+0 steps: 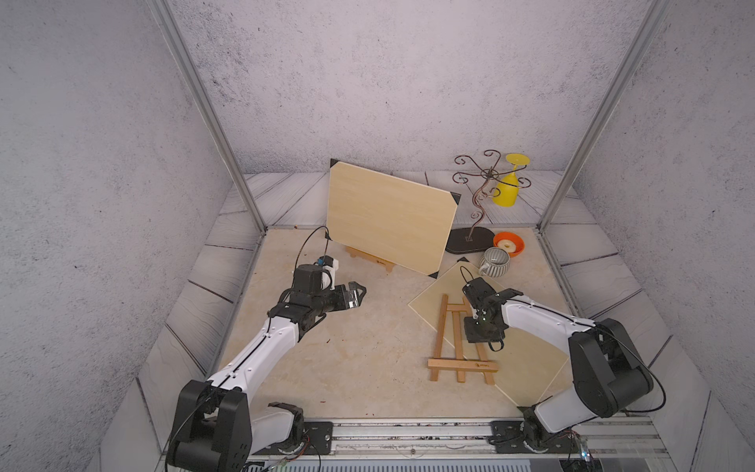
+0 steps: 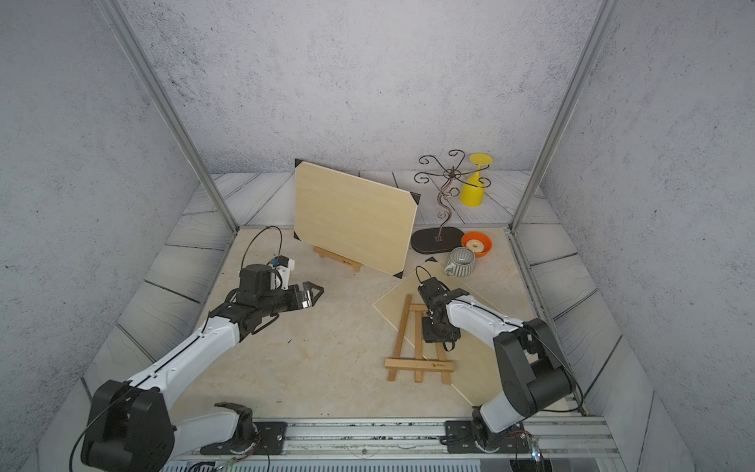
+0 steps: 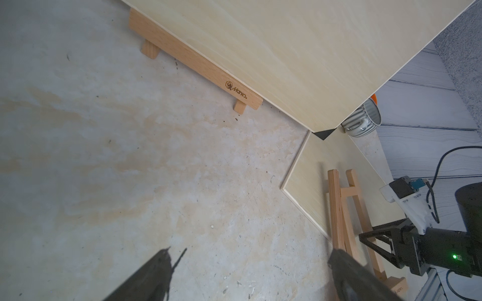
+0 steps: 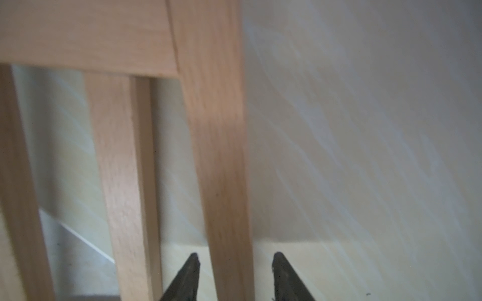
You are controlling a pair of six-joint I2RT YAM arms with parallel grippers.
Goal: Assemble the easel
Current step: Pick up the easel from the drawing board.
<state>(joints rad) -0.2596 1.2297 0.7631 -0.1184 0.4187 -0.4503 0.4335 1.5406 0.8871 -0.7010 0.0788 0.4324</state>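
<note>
1. Beige, stone-patterned worktop [image 1: 347,367] carries everything in both top views.
2. At the back a pale wooden board [image 1: 388,216] stands propped on a small easel already set up [image 1: 369,259].
3. A second board [image 1: 527,359] lies flat in front of the right arm.
4. The wooden easel to be assembled [image 1: 461,365] lies flat. It lies partly on that second board and partly over the board's edge, on the worktop.
   - Its long axis runs from the robot toward the back wall.
   - The narrow top points away from the robot, and the ledge bar and feet are nearest the robot.
   - It looks light, stiff and smooth, so a firm pinch should lift it.
   - The middle prop leg is probably hinged and may swing when the frame rises.
   - Mid-length on an outer leg seems the sensible place to take hold.
5. The right claw [image 4: 236,256] points down with its tips either side of the outer leg [image 4: 219,156]. A gap shows on each side, so it is open and holds nothing yet.
6. The left claw [image 1: 361,295] hovers above bare worktop, spread wide and empty, well apart from the lying easel.
</note>
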